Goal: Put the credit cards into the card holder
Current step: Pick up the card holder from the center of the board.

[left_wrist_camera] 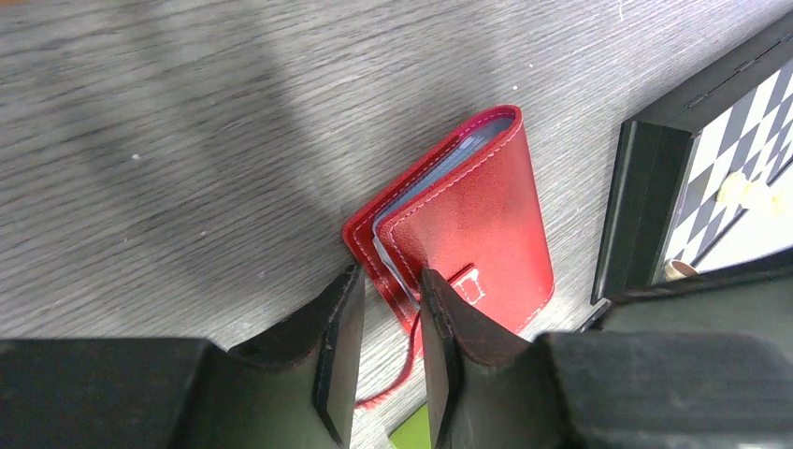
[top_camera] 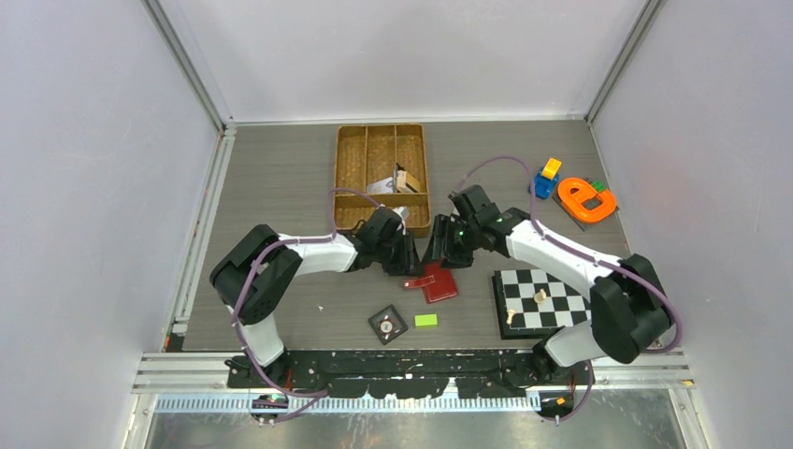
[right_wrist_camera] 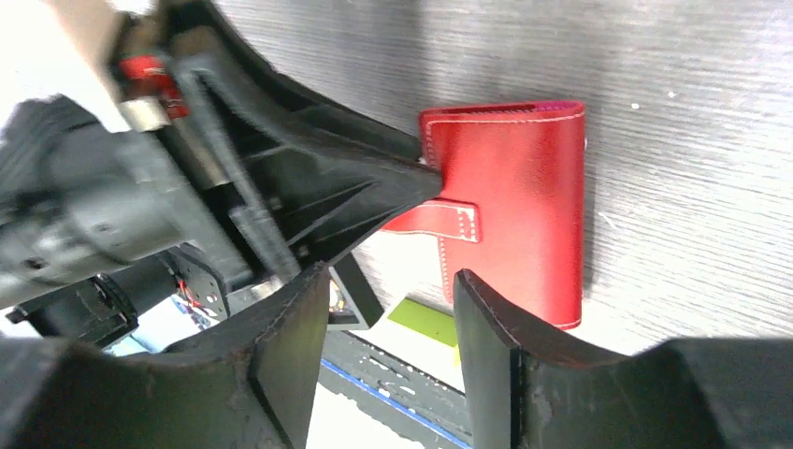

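Observation:
The card holder point(top_camera: 439, 283) is a red folding wallet lying on the table between my two grippers, folded almost shut. In the left wrist view point(left_wrist_camera: 486, 215), light blue-grey edges point(left_wrist_camera: 439, 178) show between its covers; I cannot tell whether they are credit cards or pockets. No loose credit card is in view. My left gripper point(top_camera: 410, 266) point(left_wrist_camera: 388, 281) is low at the wallet's corner, jaws a narrow gap apart, with that corner and its red strap between the tips. My right gripper point(top_camera: 439, 251) point(right_wrist_camera: 388, 276) is open and empty above the wallet point(right_wrist_camera: 524, 206).
A woven brown tray point(top_camera: 351, 178) with tan and white items stands behind the grippers. A chessboard point(top_camera: 556, 301) point(left_wrist_camera: 655, 187) lies right of the wallet. A green block point(top_camera: 425, 320) point(right_wrist_camera: 425, 323) and a black dial tile point(top_camera: 387, 325) lie in front. Orange and blue toys point(top_camera: 587, 199) sit far right.

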